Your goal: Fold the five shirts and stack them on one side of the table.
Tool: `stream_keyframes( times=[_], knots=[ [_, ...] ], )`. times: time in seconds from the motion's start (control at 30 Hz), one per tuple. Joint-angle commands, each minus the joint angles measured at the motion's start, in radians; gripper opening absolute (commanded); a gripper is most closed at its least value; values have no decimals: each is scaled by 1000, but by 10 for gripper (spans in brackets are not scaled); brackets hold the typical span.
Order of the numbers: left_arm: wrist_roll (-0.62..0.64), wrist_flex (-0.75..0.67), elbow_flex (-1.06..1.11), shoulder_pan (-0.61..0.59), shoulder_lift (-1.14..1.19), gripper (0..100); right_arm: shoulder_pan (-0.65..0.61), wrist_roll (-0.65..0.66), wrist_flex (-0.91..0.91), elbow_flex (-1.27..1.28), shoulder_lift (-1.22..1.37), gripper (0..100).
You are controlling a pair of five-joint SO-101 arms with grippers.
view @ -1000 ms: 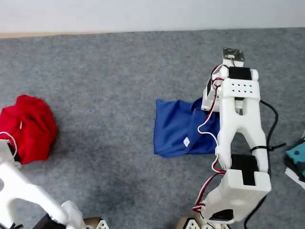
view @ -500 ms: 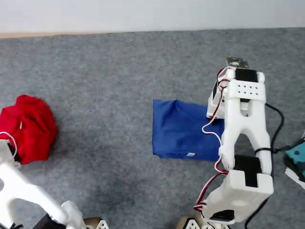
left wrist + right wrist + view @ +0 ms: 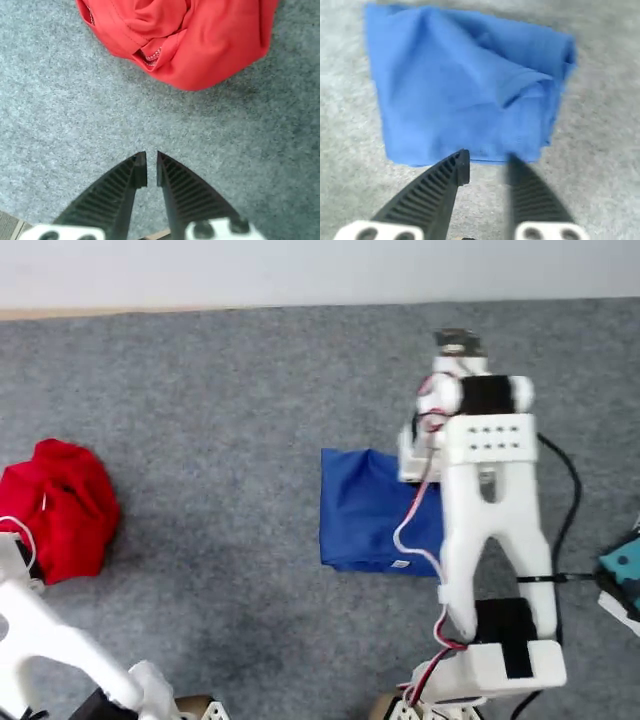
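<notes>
Since a second ago the right arm (image 3: 488, 490) has let the blue shirt (image 3: 362, 508) settle from a lifted flap into a flat rectangle, and its wrist has risen a little. Right gripper (image 3: 488, 162) hovers above the shirt's near edge, jaws spread apart, nothing between them. Left gripper (image 3: 147, 164) hangs over bare table just short of the red shirt (image 3: 185, 35), jaws drawn almost together with a thin slit left, holding nothing. Step in hand, as judged: fold of the blue shirt looks finished or close to it, with the release made. Blue shirt lies right of the table's middle, partly under the right arm: compact, roughly square, soft ridges across its top layer, a small white tag at one edge. Red shirt sits well apart at the left side, a crumpled heap, not yet folded. A teal item (image 3: 622, 565) lies at the right edge. Next move probably calls for shifting the blue shirt to the chosen side without disturbing the layers, then spreading the red shirt.
</notes>
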Motion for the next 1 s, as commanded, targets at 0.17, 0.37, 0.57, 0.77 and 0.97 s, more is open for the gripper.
stream_keyframes(
  times=[0.17, 0.37, 0.57, 0.77, 0.97],
  knots=[
    [5, 0, -12, 5, -29, 46, -45, 0, -38, -55, 193, 10],
    [3, 2, -12, 5, -29, 46, -2, 3, -157, -61, 335, 10],
    [3, 6, -12, 5, -29, 44, 107, 155, -367, -60, 351, 9],
    [3, 0, -12, 5, -29, 44, 199, 292, -608, -57, 351, 9],
    [3, 6, -12, 5, -29, 44, 205, 302, -503, -71, 328, 9]
  ],
)
